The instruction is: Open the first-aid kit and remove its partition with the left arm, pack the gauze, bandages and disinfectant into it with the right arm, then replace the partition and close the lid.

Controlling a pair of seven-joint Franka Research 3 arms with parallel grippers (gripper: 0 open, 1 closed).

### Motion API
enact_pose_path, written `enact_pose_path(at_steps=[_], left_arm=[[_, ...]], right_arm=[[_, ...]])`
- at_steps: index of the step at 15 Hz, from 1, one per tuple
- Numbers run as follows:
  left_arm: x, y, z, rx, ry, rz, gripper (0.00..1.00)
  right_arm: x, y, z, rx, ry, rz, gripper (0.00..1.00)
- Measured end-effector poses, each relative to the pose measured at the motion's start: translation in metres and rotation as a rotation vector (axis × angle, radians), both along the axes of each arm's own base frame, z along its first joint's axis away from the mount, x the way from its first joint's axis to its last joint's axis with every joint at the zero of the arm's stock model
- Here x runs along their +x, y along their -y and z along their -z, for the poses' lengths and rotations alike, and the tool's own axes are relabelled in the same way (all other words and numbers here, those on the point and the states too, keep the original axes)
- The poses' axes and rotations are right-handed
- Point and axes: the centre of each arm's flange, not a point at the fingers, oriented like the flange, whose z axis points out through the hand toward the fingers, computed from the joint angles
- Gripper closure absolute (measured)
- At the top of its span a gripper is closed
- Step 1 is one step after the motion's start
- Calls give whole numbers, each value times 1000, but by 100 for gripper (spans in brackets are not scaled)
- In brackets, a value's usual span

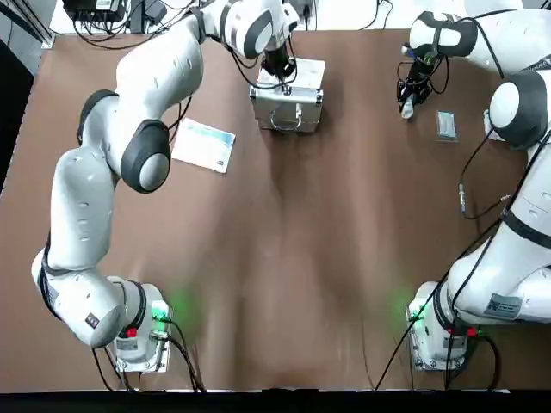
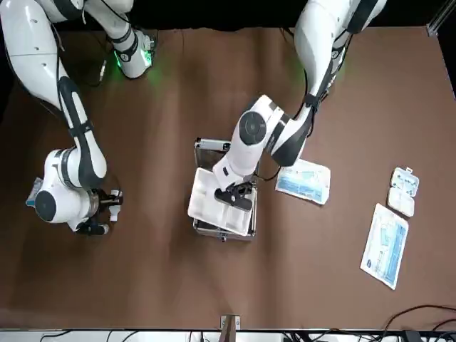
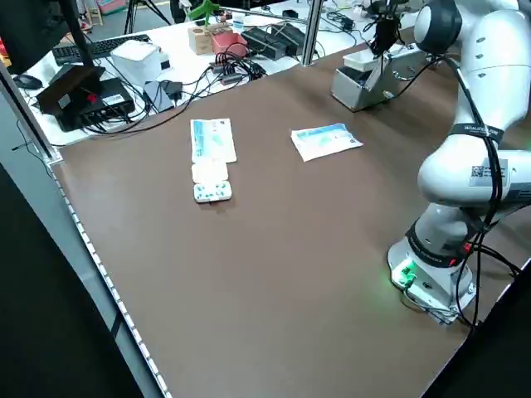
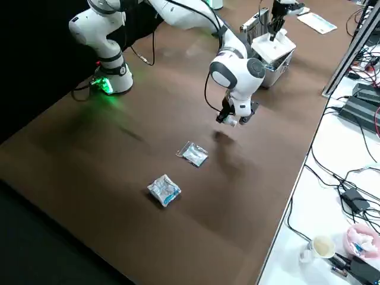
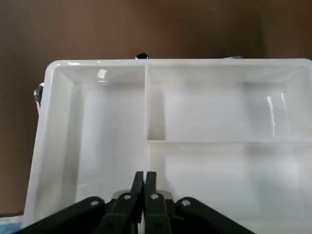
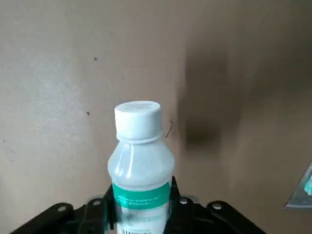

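Lifting the partition [image 2: 217,203] out of the first-aid kit [image 1: 288,105] calls for a straight, level rise until the tray clears the case walls.
Left pincer [image 5: 144,181] is clenched on the tray's inner divider, the tray held above the open case. Right pincer [image 6: 141,207] hovers well apart over the counter [image 1: 301,258], grasping the disinfectant [image 6: 140,161], ready for packing.

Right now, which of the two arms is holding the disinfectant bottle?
The right arm: its gripper has its jaws shut on the disinfectant above the table, while the left gripper grips the partition.
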Motion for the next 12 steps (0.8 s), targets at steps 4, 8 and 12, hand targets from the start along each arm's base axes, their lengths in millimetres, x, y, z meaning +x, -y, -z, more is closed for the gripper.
enact_pose_path(at_steps=[4, 8, 12], left_arm=[[-3, -3, -25, -4, 6, 1, 96], [-3, -15, -59, 2, 6, -9, 96], [4, -46, -105, -15, -4, -50, 96]], right_arm=[[8, -13, -11, -7, 21, 35, 60], [18, -55, -30, 3, 45, 92, 60], [23, -99, -55, 7, 31, 124, 60]])
